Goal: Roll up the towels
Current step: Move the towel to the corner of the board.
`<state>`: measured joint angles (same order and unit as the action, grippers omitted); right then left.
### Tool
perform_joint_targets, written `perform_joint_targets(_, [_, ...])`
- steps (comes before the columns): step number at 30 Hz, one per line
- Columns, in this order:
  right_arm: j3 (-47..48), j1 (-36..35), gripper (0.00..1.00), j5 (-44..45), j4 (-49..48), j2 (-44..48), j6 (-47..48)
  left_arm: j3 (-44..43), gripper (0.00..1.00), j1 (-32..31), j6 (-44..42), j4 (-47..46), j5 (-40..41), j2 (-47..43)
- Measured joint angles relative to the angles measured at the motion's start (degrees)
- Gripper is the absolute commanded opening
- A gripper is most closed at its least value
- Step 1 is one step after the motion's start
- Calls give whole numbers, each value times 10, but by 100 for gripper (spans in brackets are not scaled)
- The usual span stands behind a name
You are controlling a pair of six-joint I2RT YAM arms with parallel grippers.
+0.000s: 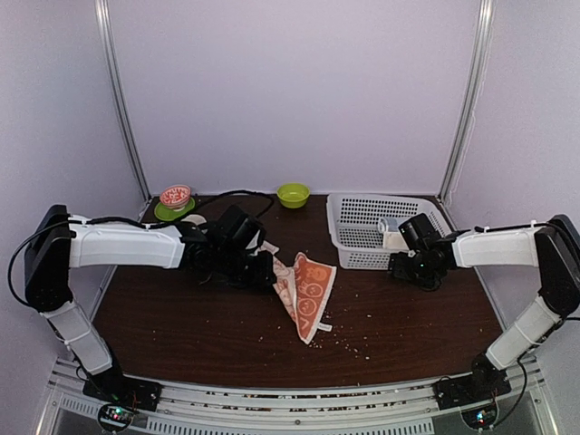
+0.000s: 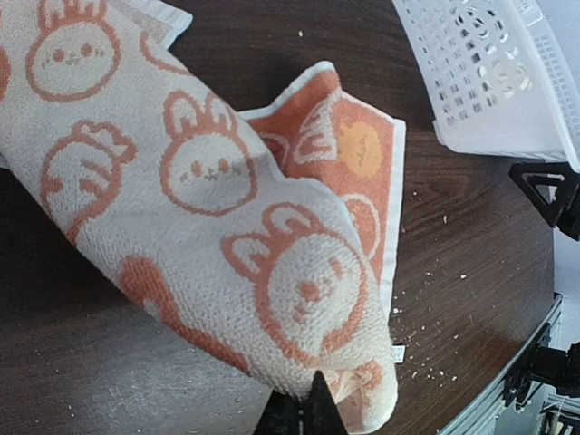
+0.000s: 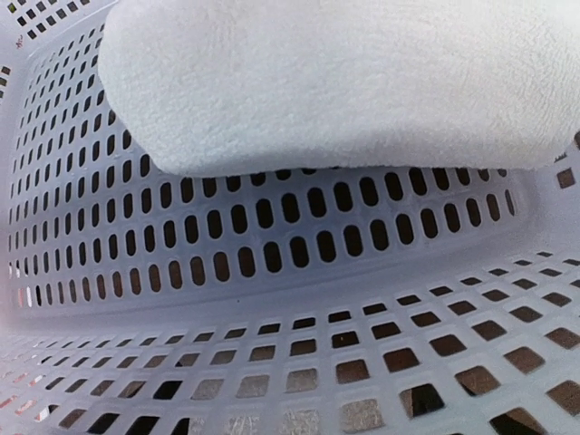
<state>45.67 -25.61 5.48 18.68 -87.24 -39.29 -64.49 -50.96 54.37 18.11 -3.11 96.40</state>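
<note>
The peach-orange and cream rabbit towel (image 1: 306,288) lies crumpled at the middle of the brown table, its left end raised. My left gripper (image 1: 265,269) is shut on that end. In the left wrist view the black fingertips (image 2: 313,410) pinch the folded edge of the rabbit towel (image 2: 208,190). The plain cream-white towel (image 1: 391,238) sits in the white basket (image 1: 362,217). My right gripper (image 1: 403,246) is outside the basket, at its front wall. In the right wrist view the cream-white towel (image 3: 344,82) hangs above the basket wall (image 3: 272,245); no fingers show there, so the jaws stand spread.
A green bowl (image 1: 293,195) and a red-patterned bowl on a green plate (image 1: 175,197) stand at the back of the table. A black cable runs behind the left arm. Crumbs (image 1: 349,343) are scattered near the front. The white basket's corner (image 2: 489,72) is close to the rabbit towel.
</note>
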Motion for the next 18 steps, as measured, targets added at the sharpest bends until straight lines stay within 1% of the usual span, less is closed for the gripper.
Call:
perform_joint_targets(6, [-40, 0, 84, -38, 24, 47, 21, 13, 0, 3, -11, -2, 3, -1])
perform_joint_targets(12, [-69, -2, 83, -40, 54, 64, 47, 7, 0, 3, -20, -17, -6, 29])
perform_joint_targets(13, [-69, -3, 83, -39, 54, 64, 49, 2, 3, 3, -21, -16, -10, 38])
perform_joint_targets(15, [-69, -3, 83, -39, 57, 64, 50, -16, 29, 3, -26, -16, -22, 58])
perform_joint_targets(16, [-69, -3, 83, -38, 58, 64, 51, -25, 40, 3, -31, -17, -27, 66])
perform_joint_targets(18, [-69, -3, 83, -37, 60, 64, 52, -36, 60, 3, -37, -17, -37, 70])
